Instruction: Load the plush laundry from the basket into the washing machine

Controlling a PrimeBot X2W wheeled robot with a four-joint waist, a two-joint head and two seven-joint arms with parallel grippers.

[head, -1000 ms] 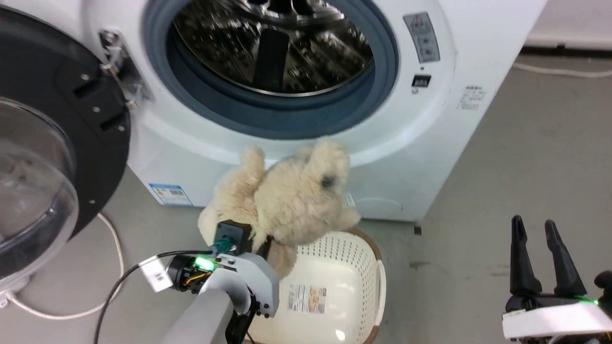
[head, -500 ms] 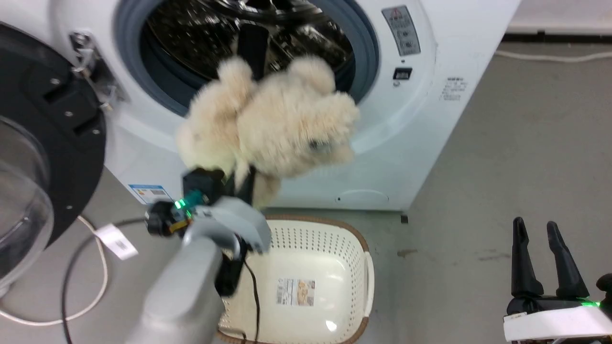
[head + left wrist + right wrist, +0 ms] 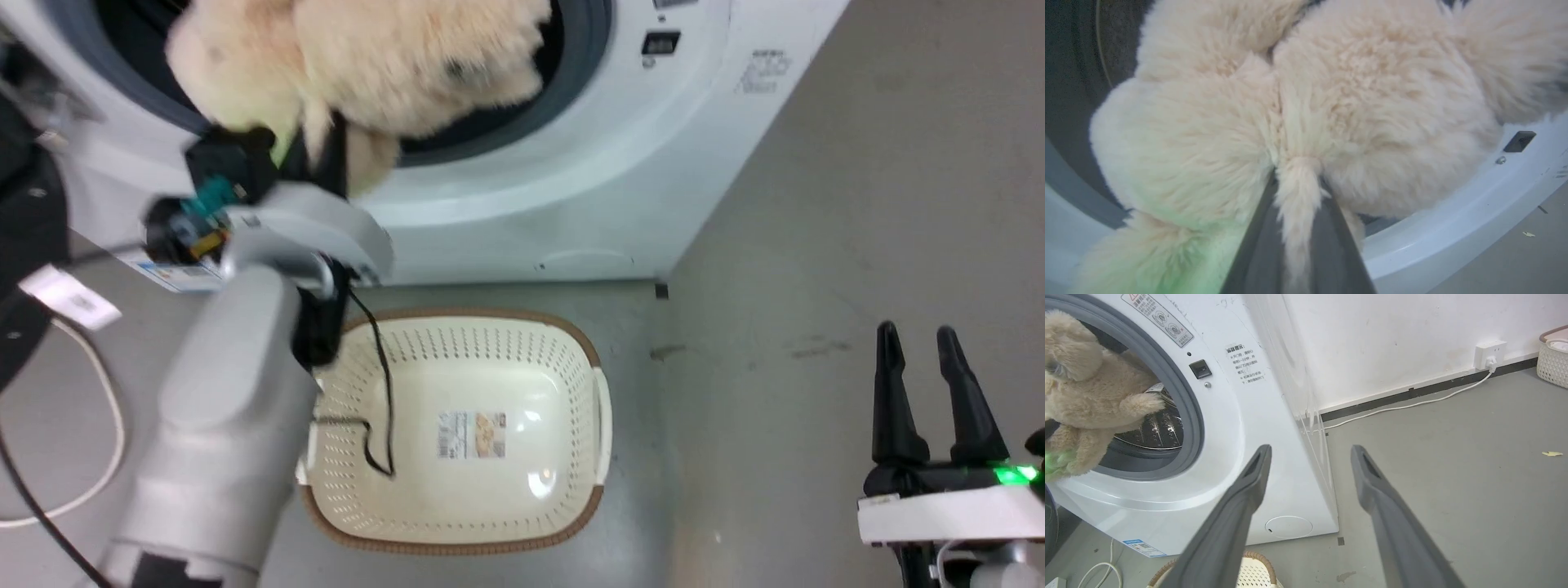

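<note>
— What had changed?
— The left gripper point(image 3: 320, 151), clamped on the plush laundry point(image 3: 367, 57), had risen from above the basket point(image 3: 457, 317) to the washing machine point(image 3: 588, 204) mouth.
— Any writing?
— The basket's paper label point(image 3: 472, 434) and the washer's sticker point(image 3: 1245, 363) were too blurred to read. The right gripper point(image 3: 918, 336) stood spread, holding nothing.

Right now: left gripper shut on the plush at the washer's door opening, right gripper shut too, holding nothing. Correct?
One thing is off: the right gripper is open, not shut. The right wrist view shows its fingers spread apart with nothing between them. The rest stands: the left gripper is shut on the plush at the washing machine's door opening.
</note>
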